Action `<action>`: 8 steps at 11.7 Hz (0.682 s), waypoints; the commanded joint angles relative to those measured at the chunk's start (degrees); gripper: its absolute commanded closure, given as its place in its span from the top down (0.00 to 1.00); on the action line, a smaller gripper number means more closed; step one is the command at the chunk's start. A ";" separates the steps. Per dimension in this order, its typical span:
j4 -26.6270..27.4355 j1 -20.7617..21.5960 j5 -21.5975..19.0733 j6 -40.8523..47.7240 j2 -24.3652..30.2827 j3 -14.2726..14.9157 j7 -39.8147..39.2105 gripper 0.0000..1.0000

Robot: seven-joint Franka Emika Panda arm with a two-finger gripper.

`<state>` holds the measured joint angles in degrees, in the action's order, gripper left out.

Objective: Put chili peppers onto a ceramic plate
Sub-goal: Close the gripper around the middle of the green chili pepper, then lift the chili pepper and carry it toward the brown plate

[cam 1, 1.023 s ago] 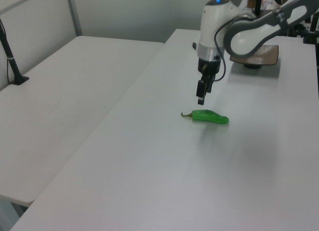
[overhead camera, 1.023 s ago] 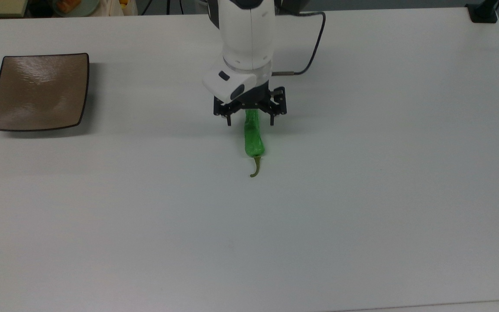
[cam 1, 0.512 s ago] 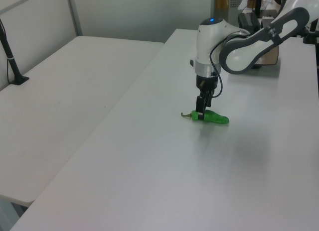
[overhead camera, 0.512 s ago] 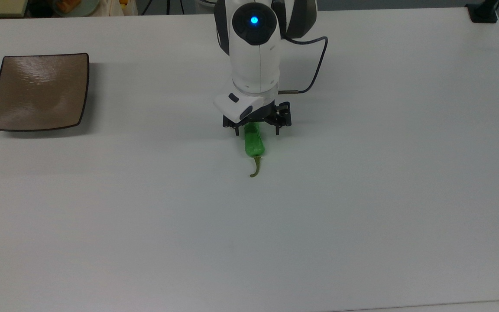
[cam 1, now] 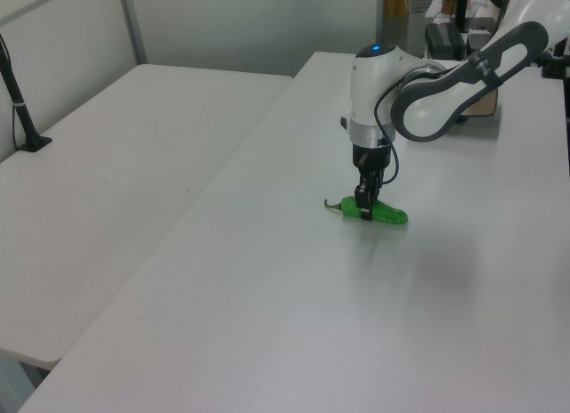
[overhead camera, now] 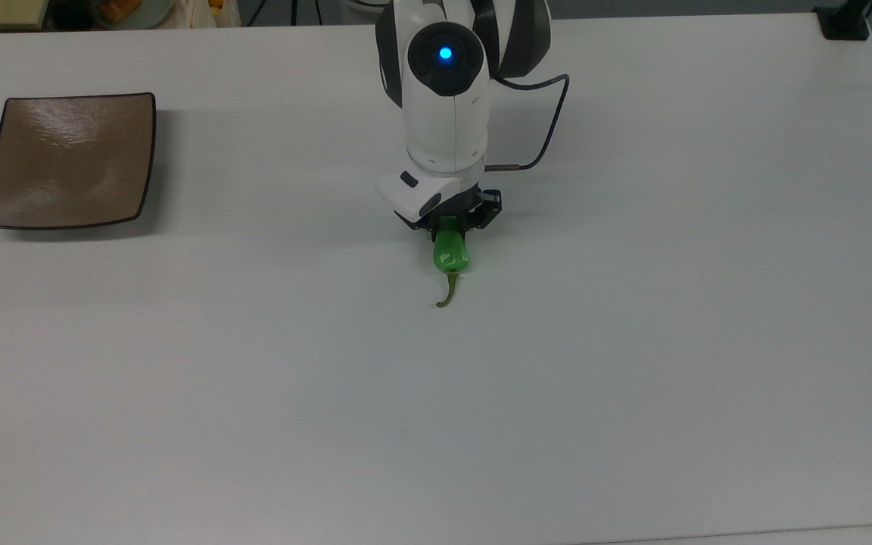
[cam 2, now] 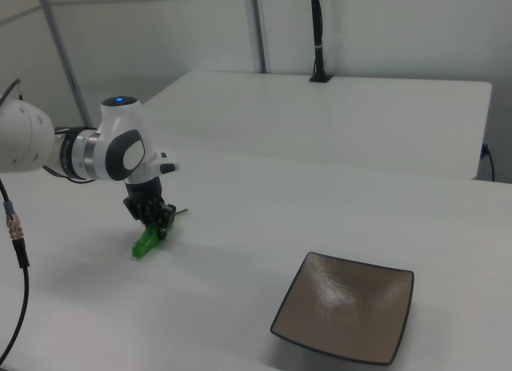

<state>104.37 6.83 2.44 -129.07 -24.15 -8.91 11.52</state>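
The bright green chili pepper (overhead camera: 451,254) lies on the white table near its middle, with its olive stem (overhead camera: 448,292) pointing toward the top view's bottom. My gripper (overhead camera: 451,225) is down at table level, closing on the pepper's middle. In the left view the gripper (cam 1: 365,202) stands upright over the pepper (cam 1: 388,214). In the right view the pepper (cam 2: 144,245) sticks out below the gripper (cam 2: 158,225). The square brown ceramic plate (overhead camera: 69,159) sits empty at the top view's far left, well apart from the gripper, and at the lower right in the right view (cam 2: 344,307).
A black cable (overhead camera: 549,121) loops from the arm over the table behind the gripper. A black clamp base (overhead camera: 845,23) sits at the top view's upper right corner. A round pale dish (overhead camera: 129,9) with orange food lies beyond the table's far edge.
The gripper came down over the pepper and its fingers closed in on the pepper's middle. The pepper shifted slightly on the table.
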 commanded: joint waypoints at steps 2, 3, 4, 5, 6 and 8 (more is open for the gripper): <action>0.14 -1.46 0.46 2.40 4.97 0.39 -4.47 0.14; -1.08 -2.34 0.46 6.69 6.38 0.74 -8.50 0.14; -1.79 -2.69 0.38 11.43 7.44 1.09 -12.80 0.15; -2.32 -3.31 0.38 13.39 8.14 1.44 -14.93 0.16; -2.59 -4.01 0.38 14.54 8.93 2.49 -16.78 0.19; -2.68 -4.63 0.38 14.55 9.99 5.73 -21.34 0.18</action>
<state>101.30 2.59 2.75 -115.69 -15.84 -6.32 -4.31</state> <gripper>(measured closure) 0.661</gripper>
